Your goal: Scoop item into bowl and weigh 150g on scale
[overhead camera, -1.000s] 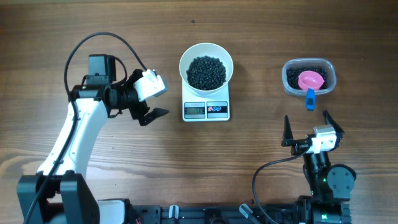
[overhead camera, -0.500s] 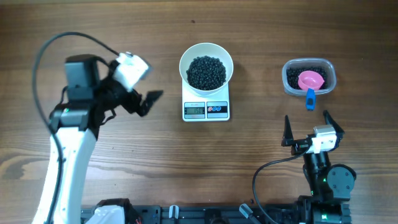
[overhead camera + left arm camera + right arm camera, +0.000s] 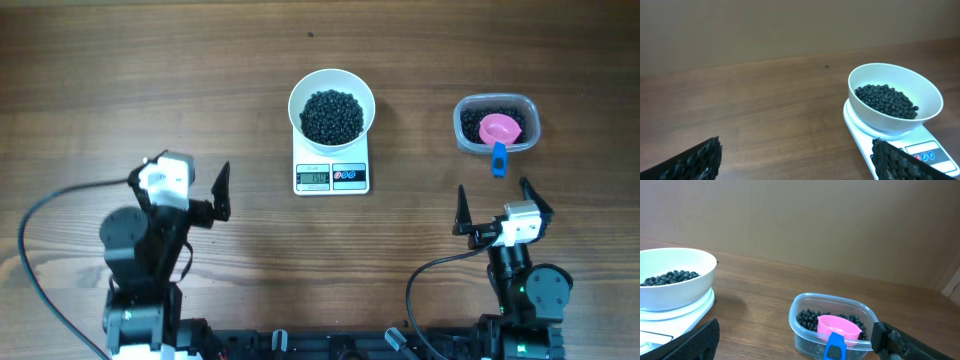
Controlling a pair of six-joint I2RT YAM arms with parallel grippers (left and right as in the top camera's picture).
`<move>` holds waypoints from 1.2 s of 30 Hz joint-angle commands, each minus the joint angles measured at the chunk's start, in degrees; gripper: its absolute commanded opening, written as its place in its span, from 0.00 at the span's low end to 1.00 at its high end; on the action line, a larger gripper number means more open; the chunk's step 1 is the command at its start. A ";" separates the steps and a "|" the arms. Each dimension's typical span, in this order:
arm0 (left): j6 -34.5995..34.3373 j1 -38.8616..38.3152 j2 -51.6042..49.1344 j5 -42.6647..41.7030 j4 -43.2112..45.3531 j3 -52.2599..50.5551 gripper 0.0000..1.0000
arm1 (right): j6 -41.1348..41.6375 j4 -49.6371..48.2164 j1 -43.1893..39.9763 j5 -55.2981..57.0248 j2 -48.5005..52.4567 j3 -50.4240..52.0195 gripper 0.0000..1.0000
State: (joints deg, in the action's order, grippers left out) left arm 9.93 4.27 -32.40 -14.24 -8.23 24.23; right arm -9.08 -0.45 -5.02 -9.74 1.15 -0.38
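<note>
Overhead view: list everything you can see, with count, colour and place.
table: one, brown wood, under everything
scale: one, white, centre back
bowl: one, white, on the scale
beads: many, black, a pile in the bowl, more in the tub
tub: one, clear, right back
scoop: one, pink with a blue handle, in the tub
left fingers: two, black, open, empty, front left
right fingers: two, black, open, empty, front right

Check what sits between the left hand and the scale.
Nothing. The overhead view shows only bare table between the left hand and the scale.
</note>
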 commanded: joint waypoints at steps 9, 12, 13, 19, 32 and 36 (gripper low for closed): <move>-5.35 2.01 19.39 2.58 3.45 -16.15 1.00 | 0.04 -0.15 0.31 1.20 -0.57 0.09 1.00; -9.31 2.01 21.99 3.65 4.28 -18.36 1.00 | 0.04 -0.15 0.31 1.20 -0.57 0.09 1.00; -10.01 2.01 22.51 3.69 4.24 -18.73 1.00 | 0.04 -0.15 0.31 1.20 -0.57 0.09 1.00; -10.43 2.01 27.02 3.67 4.15 -22.62 1.00 | 0.07 -0.15 0.31 1.20 -0.57 0.09 1.00; -10.40 2.01 32.26 6.75 4.44 -23.76 1.00 | 0.02 -0.15 0.31 1.20 -0.57 0.09 1.00; -10.40 2.01 32.26 9.70 6.14 -23.85 1.00 | 0.07 -0.15 0.31 1.20 -0.57 0.09 1.00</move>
State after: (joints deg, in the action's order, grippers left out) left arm 0.08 5.96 -0.80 -7.11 -3.22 1.06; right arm -9.08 -0.45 -5.02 -9.32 1.15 -0.38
